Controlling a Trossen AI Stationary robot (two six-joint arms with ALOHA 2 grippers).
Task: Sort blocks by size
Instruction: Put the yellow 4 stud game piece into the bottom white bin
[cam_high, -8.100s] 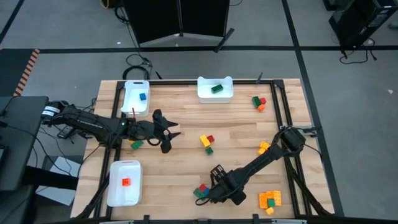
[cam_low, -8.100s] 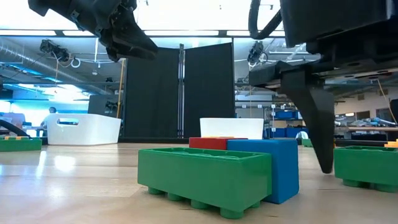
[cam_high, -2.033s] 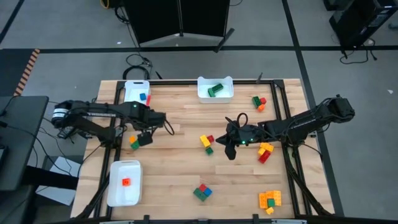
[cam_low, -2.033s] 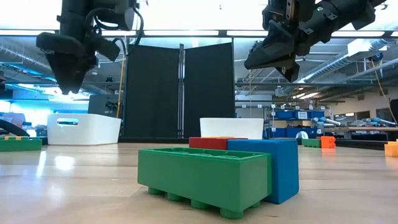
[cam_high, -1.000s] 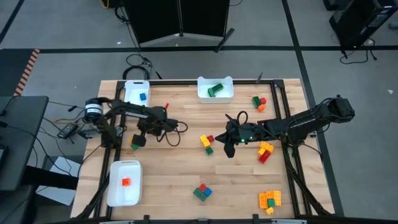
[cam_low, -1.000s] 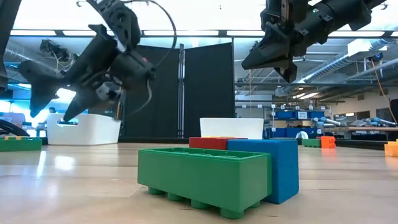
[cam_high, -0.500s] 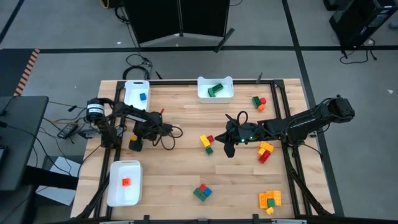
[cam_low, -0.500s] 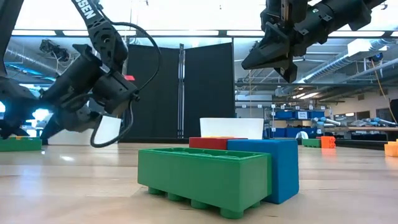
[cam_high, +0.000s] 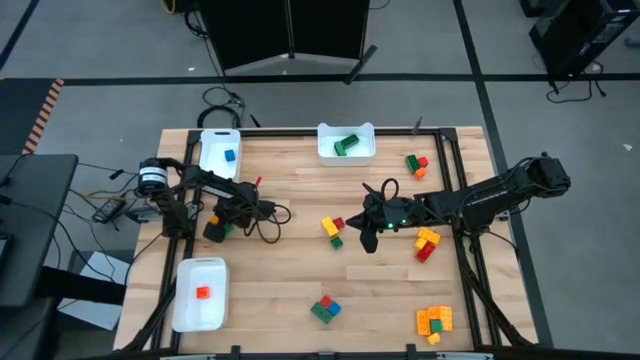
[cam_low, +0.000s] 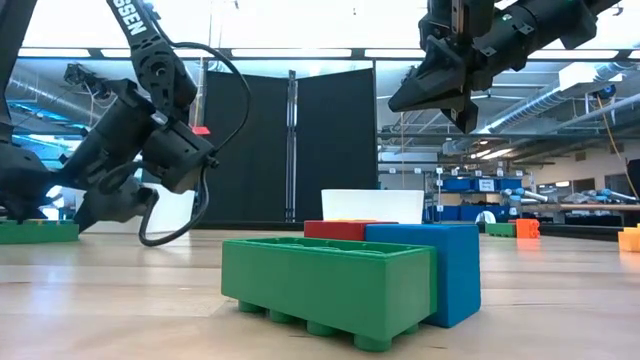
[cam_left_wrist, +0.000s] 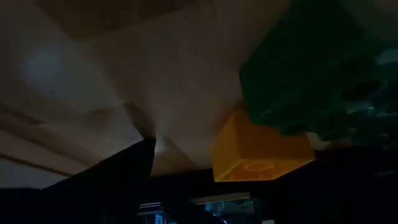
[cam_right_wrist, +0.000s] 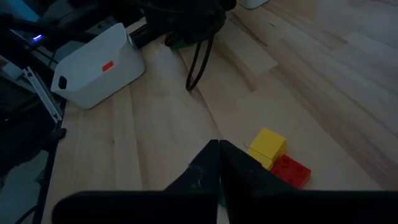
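Observation:
A green block (cam_left_wrist: 298, 68) joined to an orange block (cam_left_wrist: 258, 152) lies on the table near its left edge. My left gripper (cam_high: 214, 231) is down over this cluster (cam_high: 226, 229), open, with one finger (cam_left_wrist: 124, 171) beside it. My right gripper (cam_high: 368, 240) hangs shut above the table's middle. It is just right of a yellow, red and green cluster (cam_high: 332, 228), whose yellow block (cam_right_wrist: 268, 144) and red block (cam_right_wrist: 291, 169) show past its fingers. My left gripper slants down from the table's left with its fingers on either side of the green and orange cluster, which rests on the table. Whether a finger touches the cluster I cannot tell.
Three white trays: far left (cam_high: 216, 168) with a blue block, far middle (cam_high: 362, 152) with two green blocks, near left (cam_high: 190, 305) with an orange block. Other clusters lie at far right (cam_high: 415, 165), right (cam_high: 425, 245), near middle (cam_high: 323, 309) and near right (cam_high: 434, 322).
My left gripper has sunk toward the table and gone a little toward its left edge, down onto the green and orange cluster. The right arm has risen from the near middle cluster and moved over the table's middle.

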